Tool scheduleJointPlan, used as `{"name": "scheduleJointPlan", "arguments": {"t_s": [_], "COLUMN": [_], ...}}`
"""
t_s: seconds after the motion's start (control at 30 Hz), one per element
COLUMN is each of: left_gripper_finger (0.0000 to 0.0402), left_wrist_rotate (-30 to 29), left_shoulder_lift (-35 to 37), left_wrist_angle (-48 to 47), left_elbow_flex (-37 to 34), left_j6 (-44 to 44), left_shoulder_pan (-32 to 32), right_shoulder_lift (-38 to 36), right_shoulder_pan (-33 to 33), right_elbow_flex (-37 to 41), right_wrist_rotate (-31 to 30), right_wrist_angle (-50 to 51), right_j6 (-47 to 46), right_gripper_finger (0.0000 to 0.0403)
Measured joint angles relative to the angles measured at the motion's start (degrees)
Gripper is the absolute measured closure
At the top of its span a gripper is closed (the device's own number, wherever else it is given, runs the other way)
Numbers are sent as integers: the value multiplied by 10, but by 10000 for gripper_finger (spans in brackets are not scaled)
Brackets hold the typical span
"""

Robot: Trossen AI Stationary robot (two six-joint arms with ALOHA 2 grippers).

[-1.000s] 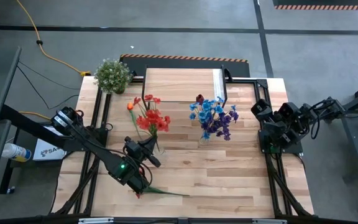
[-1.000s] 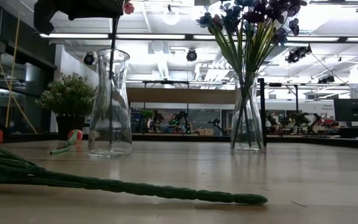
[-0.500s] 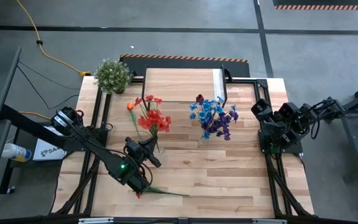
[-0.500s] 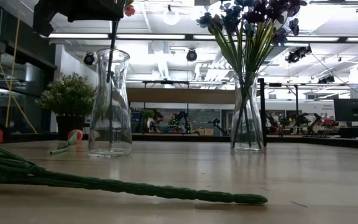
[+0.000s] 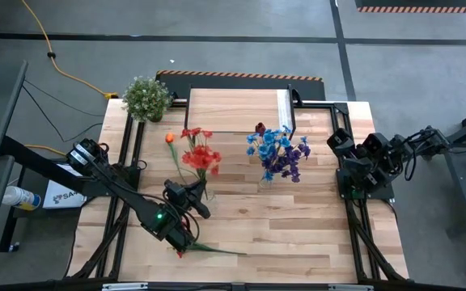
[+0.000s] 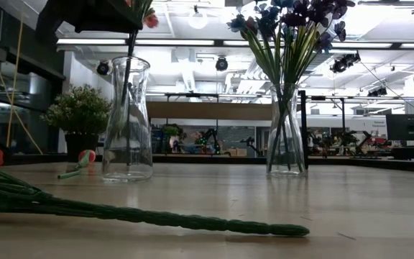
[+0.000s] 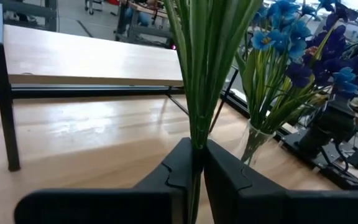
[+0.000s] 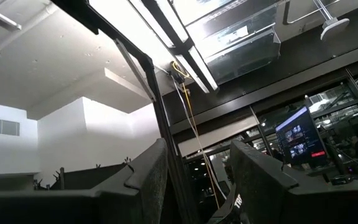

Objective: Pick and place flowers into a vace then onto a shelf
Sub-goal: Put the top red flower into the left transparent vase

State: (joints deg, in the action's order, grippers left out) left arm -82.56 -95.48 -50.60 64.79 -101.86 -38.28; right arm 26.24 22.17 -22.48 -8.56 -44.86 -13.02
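Since the earlier frame my red bunch (image 5: 200, 153) has dropped lower, stems now down inside the near clear vase (image 6: 128, 119). Left gripper (image 7: 194, 163) sits above that vase, fingers (image 7: 227, 171) only a sliver apart with the green stems between them. Blue and purple sprays (image 5: 278, 151) stand in the second vase (image 6: 286, 129). Two stems lie on the table (image 5: 298, 226). Shelf (image 5: 237, 110) at the far edge. Right gripper (image 8: 197, 177) parked at the right, fingers apart, holding nothing.

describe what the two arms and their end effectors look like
Both arms are dark, near black, built of jointed segments. The left arm carries a small green light near its wrist. Each end effector has two angular black fingers, seen close in the wrist views. The right arm has black cabling.
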Motion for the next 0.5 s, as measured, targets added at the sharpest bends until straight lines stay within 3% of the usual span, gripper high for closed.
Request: {"name": "scheduleJointPlan", "arguments": {"t_s": [0.5], "left_gripper_finger": [278], "left_wrist_rotate": [15], "left_shoulder_lift": [0], "left_wrist_angle": [11], "left_elbow_flex": [0], "left_j6": [0], "left_shoulder_pan": [-49], "right_shoulder_lift": [0], "right_shoulder_pan": [0], "right_elbow_flex": [0], "right_wrist_rotate": [0], "right_wrist_angle": [0], "right_j6": [0], "right_gripper_finger": [237]}}
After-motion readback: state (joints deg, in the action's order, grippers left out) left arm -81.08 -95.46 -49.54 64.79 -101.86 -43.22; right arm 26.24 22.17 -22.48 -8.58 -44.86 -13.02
